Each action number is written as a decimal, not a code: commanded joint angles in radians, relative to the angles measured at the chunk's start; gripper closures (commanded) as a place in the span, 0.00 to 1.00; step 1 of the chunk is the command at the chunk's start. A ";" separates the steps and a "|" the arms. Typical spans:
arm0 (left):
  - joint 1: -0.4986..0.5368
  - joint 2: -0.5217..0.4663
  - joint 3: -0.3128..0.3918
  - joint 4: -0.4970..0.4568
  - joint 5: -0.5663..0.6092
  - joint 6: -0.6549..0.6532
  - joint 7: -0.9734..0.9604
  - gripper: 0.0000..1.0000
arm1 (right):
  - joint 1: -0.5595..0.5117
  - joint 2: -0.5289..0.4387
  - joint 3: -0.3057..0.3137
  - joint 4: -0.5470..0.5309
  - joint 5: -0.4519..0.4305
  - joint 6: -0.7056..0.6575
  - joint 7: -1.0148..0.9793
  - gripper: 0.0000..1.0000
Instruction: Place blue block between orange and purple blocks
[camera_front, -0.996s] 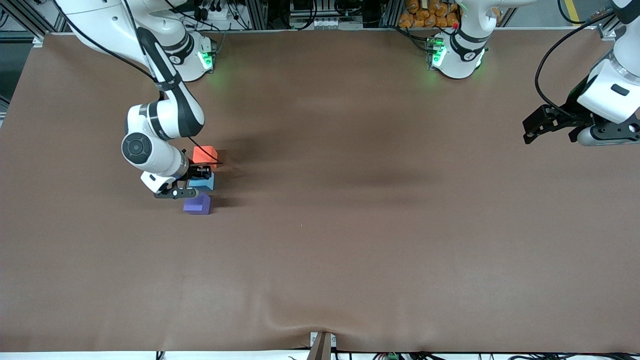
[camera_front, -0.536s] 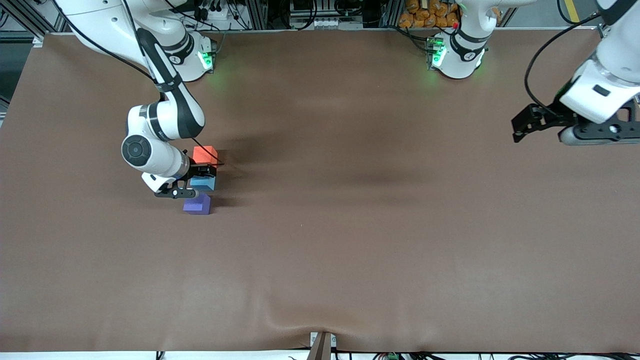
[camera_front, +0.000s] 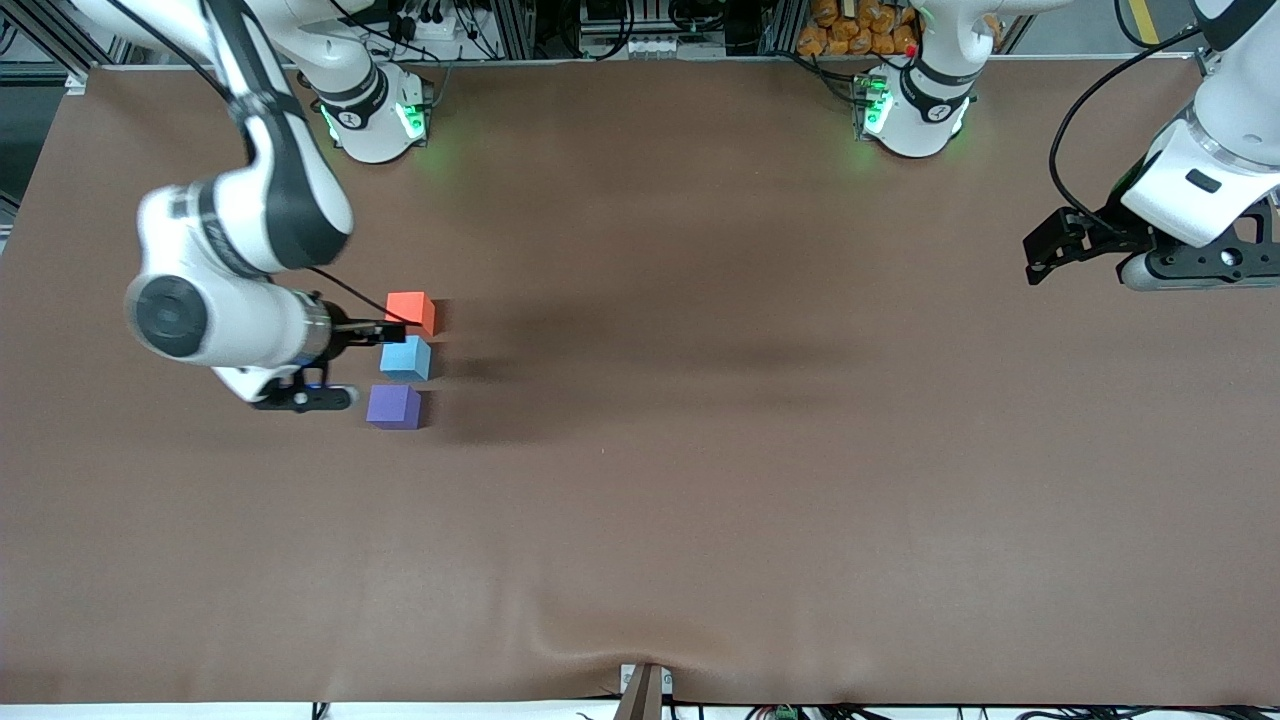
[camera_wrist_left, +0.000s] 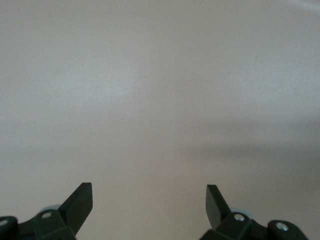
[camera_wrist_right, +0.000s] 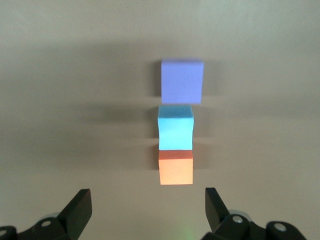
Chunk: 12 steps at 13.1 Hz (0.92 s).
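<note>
The light blue block (camera_front: 405, 358) stands on the table in a row between the orange block (camera_front: 410, 311) and the purple block (camera_front: 393, 406), close to both. The orange block is farther from the front camera, the purple nearer. My right gripper (camera_front: 386, 329) is up in the air over the table beside the row, open and empty. The right wrist view shows its open gripper (camera_wrist_right: 148, 196) above the purple (camera_wrist_right: 182, 81), blue (camera_wrist_right: 175, 127) and orange (camera_wrist_right: 175, 169) blocks. My left gripper (camera_front: 1042, 256) waits open and empty, raised at the left arm's end, over bare cloth in its own view (camera_wrist_left: 148, 190).
A brown cloth (camera_front: 700, 450) covers the whole table. The two arm bases (camera_front: 910, 110) stand along the table edge farthest from the front camera. A small bracket (camera_front: 645, 688) sits at the edge nearest that camera.
My right gripper has let go of the blue block and risen away from the row. The blue block stays between the other two. The left gripper shifted slightly, then held still.
</note>
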<state>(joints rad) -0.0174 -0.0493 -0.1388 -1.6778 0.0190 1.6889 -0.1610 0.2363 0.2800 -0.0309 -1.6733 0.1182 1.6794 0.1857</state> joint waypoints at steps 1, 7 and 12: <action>0.008 -0.024 -0.002 -0.008 -0.014 -0.006 0.014 0.00 | -0.096 0.022 0.016 0.201 0.006 -0.123 -0.011 0.00; 0.014 -0.029 -0.001 -0.010 -0.014 -0.028 0.020 0.00 | -0.239 0.016 0.040 0.443 0.005 -0.300 -0.011 0.00; 0.014 -0.040 -0.001 -0.011 -0.017 -0.029 0.018 0.00 | -0.252 -0.140 0.095 0.365 -0.049 -0.293 -0.002 0.00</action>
<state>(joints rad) -0.0123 -0.0601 -0.1380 -1.6769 0.0190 1.6748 -0.1598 0.0056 0.2347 0.0451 -1.2246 0.0878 1.3508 0.1747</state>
